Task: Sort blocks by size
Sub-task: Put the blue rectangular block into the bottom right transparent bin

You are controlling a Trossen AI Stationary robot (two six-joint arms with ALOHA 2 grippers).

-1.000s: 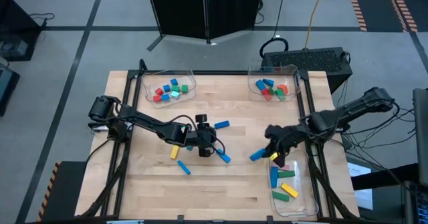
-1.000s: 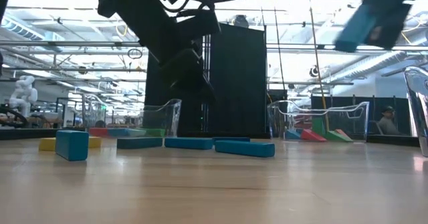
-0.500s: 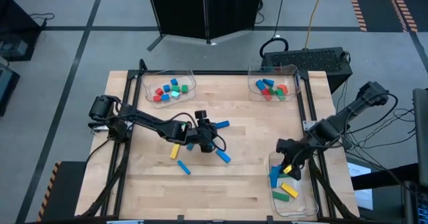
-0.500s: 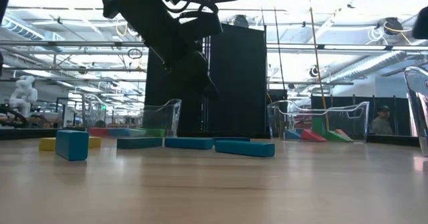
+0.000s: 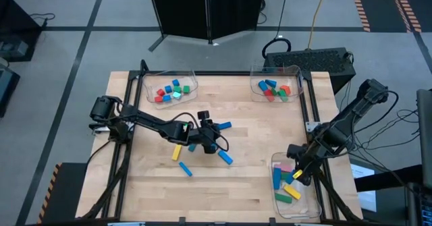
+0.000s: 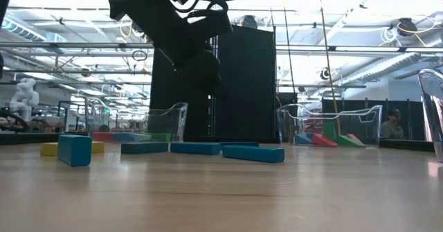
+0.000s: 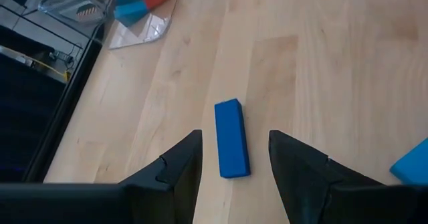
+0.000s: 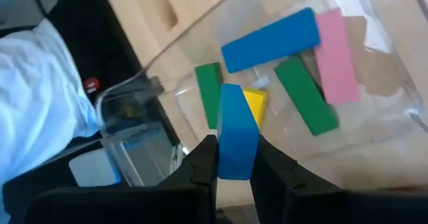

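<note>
On the wooden counter (image 5: 243, 185), the left claw (image 5: 206, 137) is hovering low near the middle, its two fingers (image 7: 180, 174) standing apart and gripping nothing. A long blue block (image 7: 231, 138) is lying flat on the counter in the gap just ahead of those fingers, touching neither. More loose blocks are lying around this claw: a blue bar (image 5: 223, 125) just beyond it, another blue bar (image 5: 225, 158) and a yellow block (image 5: 177, 152) on its near side, and a small blue one (image 5: 185, 169) a little farther toward the front edge.

Well behind the left claw, at the far edge, a clear tray (image 5: 170, 83) is holding small cubes in red, blue, green and teal. To the right of that, a second clear tray (image 5: 275, 81) is holding mid-sized blocks in blue, red and green.

The right claw (image 5: 298, 173) is hanging over a third clear tray (image 5: 289, 206) at the front right corner, closed on a blue bar (image 8: 237, 132) that is sticking out between its fingers. Under it in that tray are lying long blocks: a blue one (image 8: 270, 39), a pink one (image 8: 336, 55), two green ones (image 8: 306, 95) and a yellow one (image 8: 255, 105).
</note>
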